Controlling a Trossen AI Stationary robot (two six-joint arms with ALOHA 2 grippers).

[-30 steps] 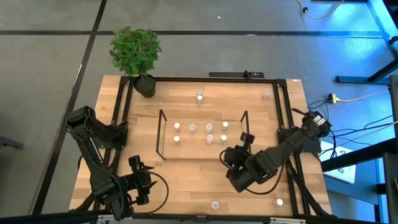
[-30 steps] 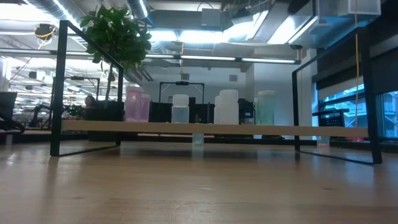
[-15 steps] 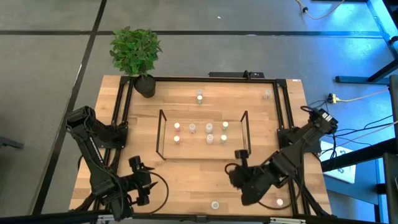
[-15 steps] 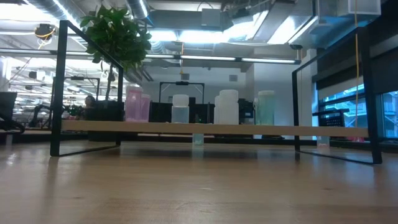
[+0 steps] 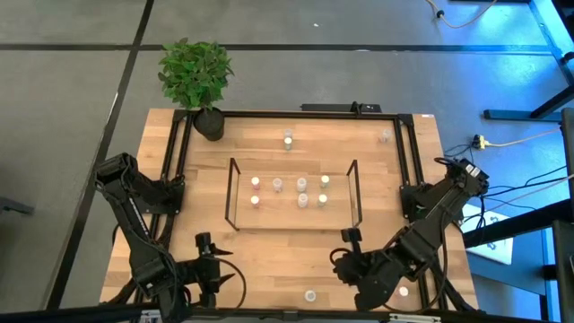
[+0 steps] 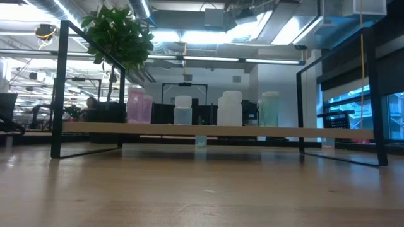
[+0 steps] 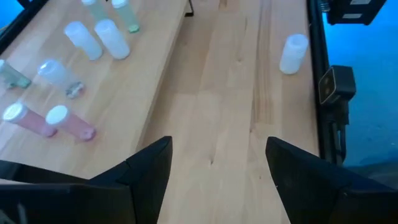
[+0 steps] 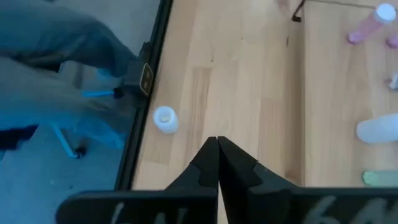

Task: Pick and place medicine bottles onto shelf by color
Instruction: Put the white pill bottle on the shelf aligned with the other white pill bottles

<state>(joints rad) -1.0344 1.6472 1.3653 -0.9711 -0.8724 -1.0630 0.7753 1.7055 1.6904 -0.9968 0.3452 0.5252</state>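
The shelf [image 5: 291,193] of thin black rods stands mid-table on its wooden board [image 6: 214,130]. Several small medicine bottles [image 5: 302,185] stand upright on it: pink [image 6: 136,106], whitish [image 6: 230,107], greenish [image 6: 269,108]. One loose bottle [image 5: 310,295] stands near the table's near edge, also seen as a bottle [image 7: 293,53] and a bottle [image 8: 165,118] in the wrist views. Another [image 5: 403,292] shows beside my right arm. My right gripper [image 5: 348,235] [image 8: 217,146] hovers shut and bare in front of the shelf's right end. My left gripper [image 5: 204,240] [image 7: 217,168] hovers open near the left corner.
Two more bottles [image 5: 288,138] [image 5: 386,136] stand on the far part of the table. A potted plant [image 5: 197,76] stands at the far left corner. A black frame rail [image 5: 408,179] runs around the table. Bare wood lies between the shelf and the near edge.
My right gripper has drawn back from the shelf's right end toward the table's near edge, rising and turning as it went, still shut. My left gripper has turned slightly at the wrist near the left corner. No bottle has moved.
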